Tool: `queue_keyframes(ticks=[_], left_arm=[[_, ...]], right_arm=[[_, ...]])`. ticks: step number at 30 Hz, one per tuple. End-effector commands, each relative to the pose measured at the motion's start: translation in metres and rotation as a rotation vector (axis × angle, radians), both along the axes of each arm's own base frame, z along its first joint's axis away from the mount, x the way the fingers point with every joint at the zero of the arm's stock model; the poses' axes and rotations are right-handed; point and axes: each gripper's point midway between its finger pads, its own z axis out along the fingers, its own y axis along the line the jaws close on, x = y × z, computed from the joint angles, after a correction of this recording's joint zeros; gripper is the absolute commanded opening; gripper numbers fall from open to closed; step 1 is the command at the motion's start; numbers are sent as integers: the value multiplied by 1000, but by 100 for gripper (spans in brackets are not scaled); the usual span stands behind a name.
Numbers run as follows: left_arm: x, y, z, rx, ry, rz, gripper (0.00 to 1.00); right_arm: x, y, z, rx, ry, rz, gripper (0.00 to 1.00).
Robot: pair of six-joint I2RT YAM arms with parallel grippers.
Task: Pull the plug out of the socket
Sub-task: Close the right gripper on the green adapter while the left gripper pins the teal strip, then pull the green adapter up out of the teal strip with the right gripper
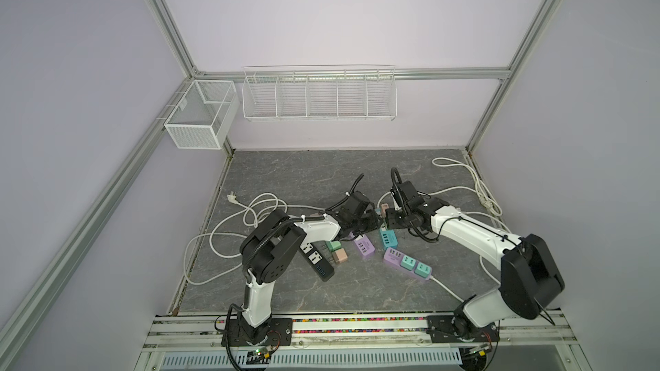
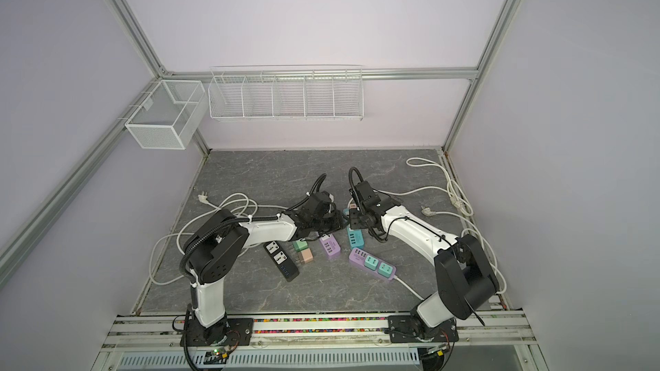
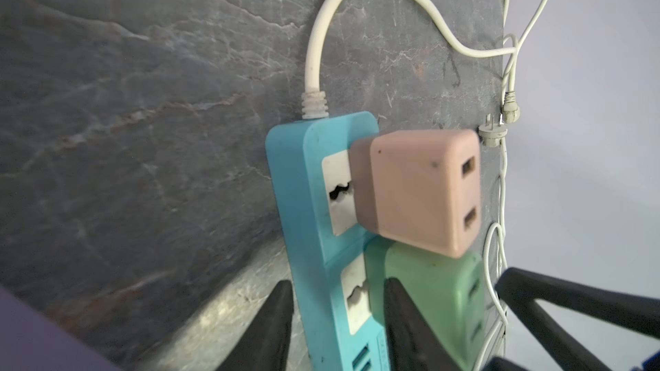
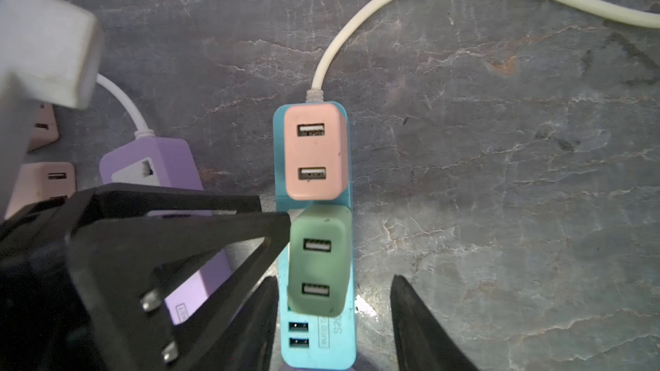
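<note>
Right gripper — 2 fingers apart, green USB adapter between them, ungripped. Left gripper — fingers flank blue power strip; clamping cannot be told.

The left arm and right arm share white link shells and bulky black joint housings. Black ribbed conduit loops along each, cinched with white zip ties. Black base plates with screw holes sit at the bench's front edge. The fingers are black tapered wedges with silver screws
</note>
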Motion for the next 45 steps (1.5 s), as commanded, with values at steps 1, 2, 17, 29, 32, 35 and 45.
queue_keyframes(ticks=[1, 2, 17, 29, 32, 35, 45], left_arm=[[2, -5, -6, 16, -3, -11, 41], [1, -6, -9, 17, 2, -15, 41], [-5, 4, -38, 102, 45, -24, 35], [-12, 16, -57, 182, 75, -27, 33], [-13, 20, -59, 192, 80, -20, 33], [-15, 22, -60, 196, 82, -20, 32], [-24, 27, -64, 222, 89, -11, 31]], right_arm=[[8, 6, -1, 12, -4, 9, 51], [9, 6, -3, 10, 2, 10, 50], [13, 12, -28, -9, 42, 18, 43], [10, 13, -42, -14, 64, 23, 36], [10, 13, -42, -16, 64, 26, 36], [10, 10, -38, -30, 51, 26, 33], [10, 6, -26, -48, 26, 37, 28]])
